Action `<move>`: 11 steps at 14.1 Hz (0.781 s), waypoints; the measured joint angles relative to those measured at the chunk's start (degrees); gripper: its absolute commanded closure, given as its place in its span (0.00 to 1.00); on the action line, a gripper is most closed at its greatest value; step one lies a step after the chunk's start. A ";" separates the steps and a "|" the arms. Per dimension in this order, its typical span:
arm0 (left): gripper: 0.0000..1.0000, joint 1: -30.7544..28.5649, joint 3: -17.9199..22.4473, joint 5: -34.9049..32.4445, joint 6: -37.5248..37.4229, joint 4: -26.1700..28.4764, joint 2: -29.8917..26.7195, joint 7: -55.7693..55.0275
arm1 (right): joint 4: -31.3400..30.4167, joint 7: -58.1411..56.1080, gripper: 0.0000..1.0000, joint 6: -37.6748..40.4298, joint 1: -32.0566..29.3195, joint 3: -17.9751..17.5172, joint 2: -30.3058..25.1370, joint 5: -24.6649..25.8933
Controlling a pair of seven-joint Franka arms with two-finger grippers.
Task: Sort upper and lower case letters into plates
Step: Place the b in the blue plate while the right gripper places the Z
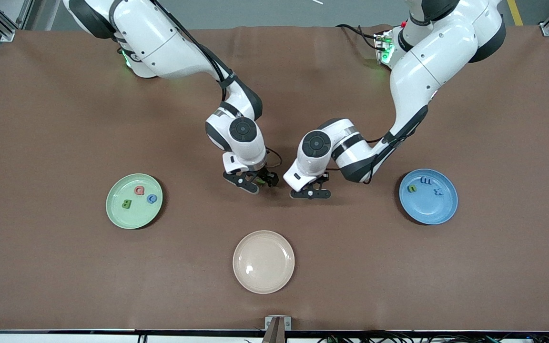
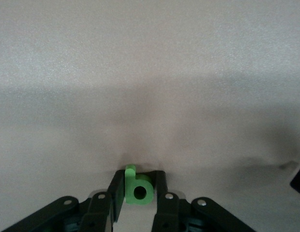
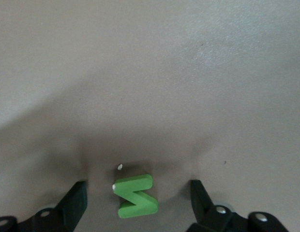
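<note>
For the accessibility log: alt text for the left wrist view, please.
The left gripper is shut on a small green lowercase letter b, its dark fingers pressing either side of it. The plain brown table fills the rest of the view.

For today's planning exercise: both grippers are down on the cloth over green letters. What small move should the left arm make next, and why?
Probably lift straight up. The left gripper has its fingers shut on the small green b, which sits at cloth level. Once clear, it would likely go to the green plate, where the small letters lie. The right gripper stands open around the green N, not yet gripping.
</note>
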State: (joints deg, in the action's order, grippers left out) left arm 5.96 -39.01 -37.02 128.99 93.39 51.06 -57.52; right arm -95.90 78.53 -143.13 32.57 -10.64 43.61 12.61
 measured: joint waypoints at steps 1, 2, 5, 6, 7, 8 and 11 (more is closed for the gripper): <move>0.83 -0.02 -0.01 0.05 -0.03 -0.03 -0.01 -0.01 | 0.11 0.01 0.47 0.16 0.06 0.00 -0.03 0.90; 0.88 -0.02 0.00 0.06 -0.03 -0.03 -0.01 -0.09 | 0.25 0.02 0.63 0.27 0.07 0.01 -0.04 1.66; 0.96 -0.03 0.00 0.07 -0.03 -0.06 -0.01 -1.31 | 0.85 0.02 1.00 0.13 0.08 0.02 -0.06 2.25; 0.97 -0.10 0.01 0.07 -0.05 -0.08 -0.02 -1.38 | 0.90 0.02 1.00 0.19 0.07 0.04 -0.14 2.25; 0.97 -0.27 0.06 0.07 -0.07 -0.14 -0.05 -1.38 | 0.96 0.02 1.00 0.19 0.03 0.08 -0.22 2.26; 0.97 -0.50 0.17 0.06 -0.21 -0.23 -0.19 -1.38 | 0.99 0.01 1.00 0.18 -0.07 0.26 -0.22 2.26; 0.97 -1.77 0.10 0.06 -2.63 -0.55 -2.39 -1.21 | 1.17 -2.21 1.00 0.49 -2.19 0.87 -0.22 2.29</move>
State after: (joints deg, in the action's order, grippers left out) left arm 4.19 -38.91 -36.95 126.36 92.84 48.67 -58.73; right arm -94.73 76.32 -142.63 30.38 -9.76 43.39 14.90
